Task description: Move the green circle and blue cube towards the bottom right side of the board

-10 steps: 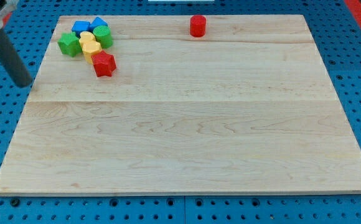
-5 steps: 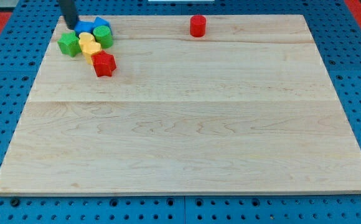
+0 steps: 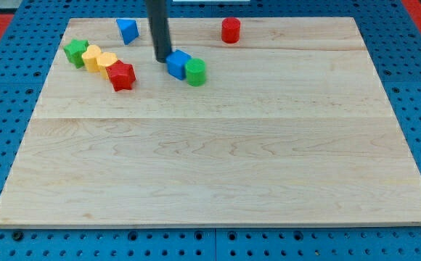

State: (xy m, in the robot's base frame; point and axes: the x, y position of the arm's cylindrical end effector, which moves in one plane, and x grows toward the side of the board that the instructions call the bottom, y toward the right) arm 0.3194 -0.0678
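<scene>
The blue cube (image 3: 178, 64) sits in the upper middle-left of the wooden board (image 3: 218, 167), touching the green circle (image 3: 195, 72) at its lower right. My tip (image 3: 162, 59) rests against the blue cube's left side; the dark rod rises from there out of the view's top.
A second blue block (image 3: 128, 30) lies near the top edge. A green star (image 3: 76, 51), two yellow blocks (image 3: 91, 56) (image 3: 107, 62) and a red star (image 3: 122, 75) form a row at the upper left. A red cylinder (image 3: 230, 30) stands at the top centre.
My tip swept from the left edge through the cluster to the right, pushing the blue cube and green circle out toward the middle. The other blue block shifted slightly right; the yellow blocks spread.
</scene>
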